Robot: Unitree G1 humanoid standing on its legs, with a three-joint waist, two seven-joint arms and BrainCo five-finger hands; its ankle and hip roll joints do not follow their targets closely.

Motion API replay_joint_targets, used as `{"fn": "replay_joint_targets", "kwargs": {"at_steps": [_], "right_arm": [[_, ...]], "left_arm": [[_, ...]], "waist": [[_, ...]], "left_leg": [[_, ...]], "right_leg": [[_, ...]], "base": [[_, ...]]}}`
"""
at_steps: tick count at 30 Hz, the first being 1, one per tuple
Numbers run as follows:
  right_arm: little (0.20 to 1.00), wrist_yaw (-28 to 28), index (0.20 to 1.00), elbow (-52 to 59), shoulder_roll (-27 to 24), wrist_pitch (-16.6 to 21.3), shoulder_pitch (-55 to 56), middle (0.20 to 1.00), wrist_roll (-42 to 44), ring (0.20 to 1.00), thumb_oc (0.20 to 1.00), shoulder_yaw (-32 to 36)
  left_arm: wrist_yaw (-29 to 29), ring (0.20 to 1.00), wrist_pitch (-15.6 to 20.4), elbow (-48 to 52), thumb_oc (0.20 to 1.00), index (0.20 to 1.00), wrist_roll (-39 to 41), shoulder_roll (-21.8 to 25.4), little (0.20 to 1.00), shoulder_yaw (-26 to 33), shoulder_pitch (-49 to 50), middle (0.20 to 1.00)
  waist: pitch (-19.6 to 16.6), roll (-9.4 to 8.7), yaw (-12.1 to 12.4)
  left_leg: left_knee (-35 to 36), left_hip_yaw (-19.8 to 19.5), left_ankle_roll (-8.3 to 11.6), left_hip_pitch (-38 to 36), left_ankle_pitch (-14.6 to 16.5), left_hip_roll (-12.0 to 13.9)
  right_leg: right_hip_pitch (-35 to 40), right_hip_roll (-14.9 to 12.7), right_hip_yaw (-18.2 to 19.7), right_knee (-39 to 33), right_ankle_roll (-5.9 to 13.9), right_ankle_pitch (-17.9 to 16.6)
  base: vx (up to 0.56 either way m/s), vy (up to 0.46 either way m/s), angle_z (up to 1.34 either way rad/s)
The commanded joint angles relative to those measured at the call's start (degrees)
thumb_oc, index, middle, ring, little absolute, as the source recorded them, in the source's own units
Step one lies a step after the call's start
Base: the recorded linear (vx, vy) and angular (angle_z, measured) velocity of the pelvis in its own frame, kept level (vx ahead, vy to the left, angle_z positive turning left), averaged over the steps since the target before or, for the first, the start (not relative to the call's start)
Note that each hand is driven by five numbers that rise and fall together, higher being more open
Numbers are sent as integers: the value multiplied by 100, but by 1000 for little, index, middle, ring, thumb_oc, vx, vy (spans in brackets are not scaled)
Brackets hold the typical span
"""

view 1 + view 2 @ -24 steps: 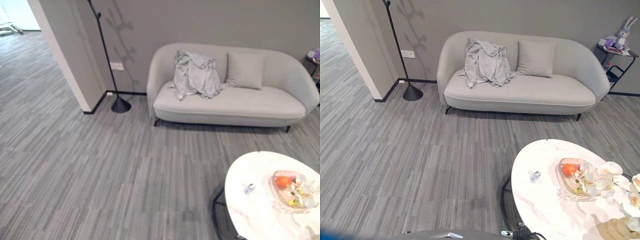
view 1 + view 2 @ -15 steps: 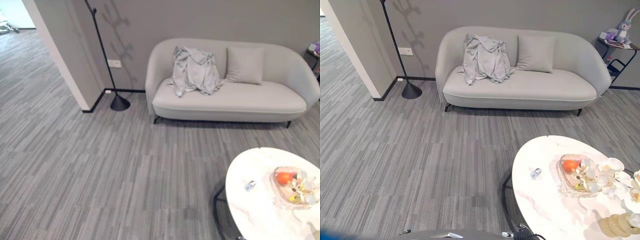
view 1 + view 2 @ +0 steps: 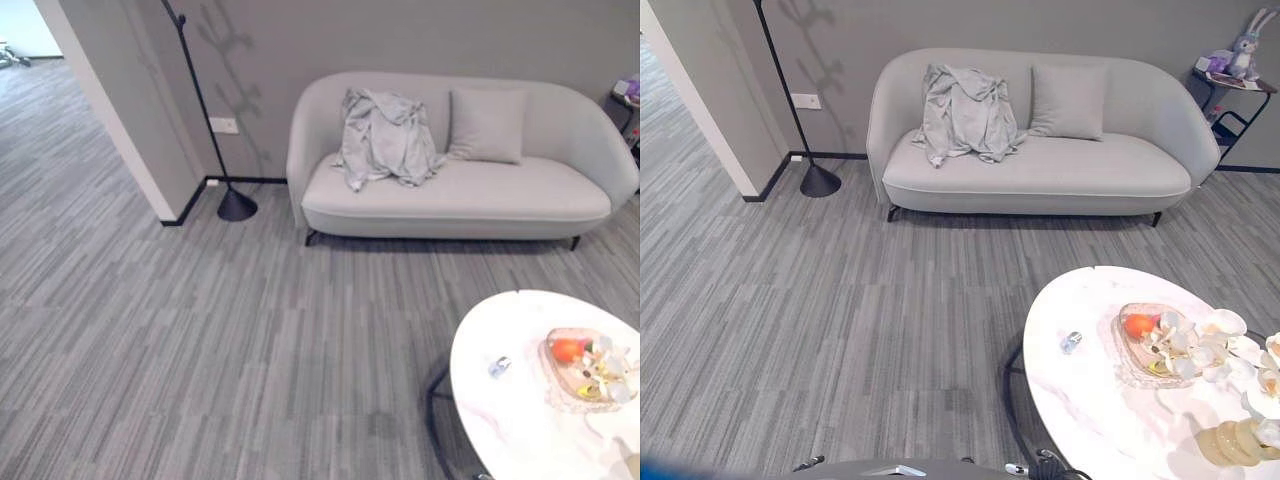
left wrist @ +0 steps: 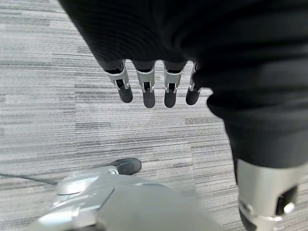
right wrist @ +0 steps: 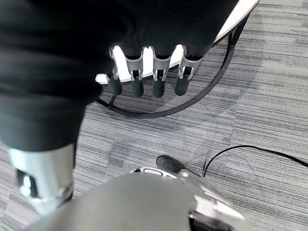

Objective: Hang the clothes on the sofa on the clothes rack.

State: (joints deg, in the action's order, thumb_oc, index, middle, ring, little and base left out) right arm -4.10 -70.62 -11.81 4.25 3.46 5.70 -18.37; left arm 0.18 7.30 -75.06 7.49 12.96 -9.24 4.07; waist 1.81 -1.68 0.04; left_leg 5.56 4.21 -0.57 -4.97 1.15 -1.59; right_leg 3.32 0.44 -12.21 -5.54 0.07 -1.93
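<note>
Fingers (image 4: 148, 91) of both hands hang straight, holding nothing

I noted the sofa (image 3: 1040, 160) against the far wall, clothes (image 3: 966, 112) draped over its left backrest and seat, a cushion (image 3: 1070, 101) just right of them. The rack (image 3: 205, 110) stood left of the sofa, by the wall corner. A round table (image 3: 1090, 400) sat near right, carrying a tray (image 3: 1145, 350). A side shelf (image 3: 1232, 95) stood right of the sofa.
</note>
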Motion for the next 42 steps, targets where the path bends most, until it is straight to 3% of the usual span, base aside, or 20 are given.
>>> {"fn": "replay_joint_targets", "kwargs": {"at_steps": [1, 7, 11, 12, 14, 16, 19, 20, 23, 24, 25, 26, 29, 30, 31, 34, 37, 38, 41, 42], "right_arm": [[1000, 47, 1000, -198, -17, 74, -324, 1000, 195, 1000, 1000, -74], [1000, 72, 1000, -224, -61, 51, -405, 1000, 176, 1000, 1000, -29], [1000, 93, 1000, -182, -80, 60, -512, 1000, 196, 1000, 1000, -31], [1000, 93, 1000, -175, -59, 75, -513, 1000, 218, 1000, 1000, -30], [1000, 84, 1000, -173, -44, 79, -499, 1000, 243, 1000, 1000, -28], [1000, 66, 1000, -140, -13, 83, -491, 1000, 314, 1000, 1000, -17], [1000, 20, 1000, -110, 4, 68, -543, 1000, 384, 1000, 1000, -5], [1000, -30, 1000, -114, 25, 52, -602, 1000, 410, 1000, 1000, 14], [1000, -48, 1000, -131, 32, 40, -615, 1000, 371, 1000, 1000, -2], [1000, -70, 1000, -173, 18, 24, -618, 1000, 315, 1000, 1000, -14], [1000, -61, 1000, -205, 29, 21, -574, 1000, 287, 1000, 1000, -18], [1000, -50, 1000, -220, 29, 19, -533, 1000, 275, 1000, 1000, -18], [1000, -47, 1000, -292, 10, 51, -453, 1000, 283, 1000, 1000, 4], [1000, -46, 1000, -243, -21, 100, -460, 1000, 417, 1000, 1000, 23], [1000, -46, 1000, -242, -23, 100, -458, 1000, 417, 1000, 1000, 22], [1000, -99, 1000, -216, -63, 183, -493, 1000, 594, 1000, 1000, 2], [1000, -147, 1000, -183, -90, 238, -564, 1000, 793, 1000, 1000, 46], [1000, -149, 1000, -175, -126, 235, -599, 1000, 834, 1000, 1000, 40], [1000, -139, 1000, -138, -172, 246, -684, 1000, 861, 1000, 1000, 19], [1000, -125, 1000, -115, -199, 251, -710, 1000, 841, 1000, 1000, 5]], "left_arm": [[40, 1000, 139, -347, 1000, 1000, -331, -31, 1000, -207, -287, 1000], [-6, 1000, 93, -321, 1000, 1000, -315, 22, 1000, -226, -329, 1000], [-9, 1000, 88, -260, 1000, 1000, -180, 69, 1000, -183, -364, 1000], [-22, 1000, 74, -256, 1000, 1000, -169, 67, 1000, -195, -373, 1000], [-23, 1000, 78, -268, 1000, 1000, -160, 61, 1000, -202, -364, 1000], [-30, 1000, 104, -263, 1000, 1000, -110, 59, 1000, -213, -394, 1000], [35, 1000, 165, -232, 1000, 1000, -26, 83, 1000, -223, -539, 1000], [73, 1000, 202, -204, 1000, 1000, 42, 90, 1000, -242, -639, 1000], [93, 1000, 235, -180, 1000, 1000, 70, 88, 1000, -241, -700, 1000], [80, 1000, 236, -145, 1000, 1000, 24, 75, 1000, -282, -746, 1000], [87, 1000, 229, -195, 1000, 1000, -60, 101, 1000, -251, -746, 1000], [87, 1000, 235, -212, 1000, 1000, -87, 122, 1000, -230, -699, 1000], [101, 1000, 214, -286, 1000, 1000, -204, 181, 1000, -233, -601, 1000], [111, 1000, 225, -229, 1000, 1000, -157, 245, 1000, -250, -574, 1000], [110, 1000, 225, -228, 1000, 1000, -157, 244, 1000, -250, -572, 1000], [129, 1000, 201, -196, 1000, 1000, -65, 339, 1000, -211, -537, 1000], [168, 1000, 211, -143, 1000, 1000, 40, 420, 1000, -180, -545, 1000], [189, 1000, 218, -135, 1000, 1000, 72, 424, 1000, -189, -570, 1000], [193, 1000, 240, -135, 1000, 1000, 140, 387, 1000, -186, -597, 1000], [189, 1000, 234, -165, 1000, 1000, 136, 357, 1000, -171, -596, 1000]], "waist": [[-201, 153, -27], [-77, 142, -54], [224, 228, -27], [322, 269, -32], [336, 272, -24], [356, 219, -27], [463, 214, -101], [559, 320, -190], [610, 423, -239], [627, 387, -289], [535, 257, -321], [465, 143, -361], [163, 35, -469], [46, 18, -488], [45, 31, -494], [-61, 69, -427], [-105, -1, -372], [-88, -19, -329], [-59, -115, -234], [-39, -159, -157]], "left_leg": [[-56, -40, 247, 302, -151, 116], [-56, -30, 82, 246, -44, -30], [-74, 20, -78, 53, 32, -106], [-110, 8, -120, -53, 97, -92], [-123, -13, -132, -94, 142, -88], [-126, -78, -134, -179, 236, -111], [-110, -140, -98, -264, 335, -79], [-57, -134, -30, -458, 450, 40], [-56, -52, 33, -571, 547, 185], [-56, 1, 75, -701, 666, 220], [-56, -81, 110, -855, 881, 253], [-56, -147, 119, -876, 907, 251], [-56, -350, 268, -1054, 1138, 618], [-56, -535, 420, -1067, 907, 966], [-56, -539, 426, -1068, 911, 982], [-299, -741, 642, -904, 179, 1475], [-413, -855, 749, -668, -429, 1739], [-375, -857, 740, -499, -516, 1778], [-367, -861, 638, 79, -325, 1564], [-348, -864, 566, 432, -158, 1318]], "right_leg": [[-407, -672, 297, 54, 1037, -43], [-400, -766, 330, 54, 1041, -216], [-979, -919, 204, 1317, 1132, -320], [-1291, -978, 31, 1967, 1120, -374], [-1408, -1047, -34, 2133, 1075, -372], [-1492, -1178, -126, 1817, 1015, -403], [-1727, -1390, -78, 900, 1102, -647], [-2077, -1425, -31, 191, 1278, -735], [-2423, -1413, -76, 54, 1364, -583], [-2519, -1401, -180, 54, 1402, -554], [-2442, -1352, -253, 54, 1433, -682], [-2388, -1376, -274, 54, 1412, -849], [-2185, -1203, -281, 54, 1386, -1068], [-2077, -997, -311, 54, 1303, -1049], [-2072, -986, -324, 54, 1300, -1043], [-1833, -577, -423, 54, 1110, -824], [-1691, -435, -459, 54, 1035, -602], [-1626, -444, -473, 54, 1038, -511], [-1489, -515, -381, 54, 1031, -330], [-1389, -528, -323, 54, 1008, -216]], "base": [[10, 81, 0], [13, 91, 0], [19, 128, -10], [82, 109, -20], [138, 46, -7], [239, -30, 13], [296, -71, 6], [414, -59, -2], [371, -59, -16], [711, -183, -1], [848, -243, 9], [785, -252, 10], [623, -268, 44], [524, -263, 70], [462, -239, 49], [316, -208, 15], [278, -132, -4], [237, -8, 18], [188, 29, 40], [213, 123, 98]]}}
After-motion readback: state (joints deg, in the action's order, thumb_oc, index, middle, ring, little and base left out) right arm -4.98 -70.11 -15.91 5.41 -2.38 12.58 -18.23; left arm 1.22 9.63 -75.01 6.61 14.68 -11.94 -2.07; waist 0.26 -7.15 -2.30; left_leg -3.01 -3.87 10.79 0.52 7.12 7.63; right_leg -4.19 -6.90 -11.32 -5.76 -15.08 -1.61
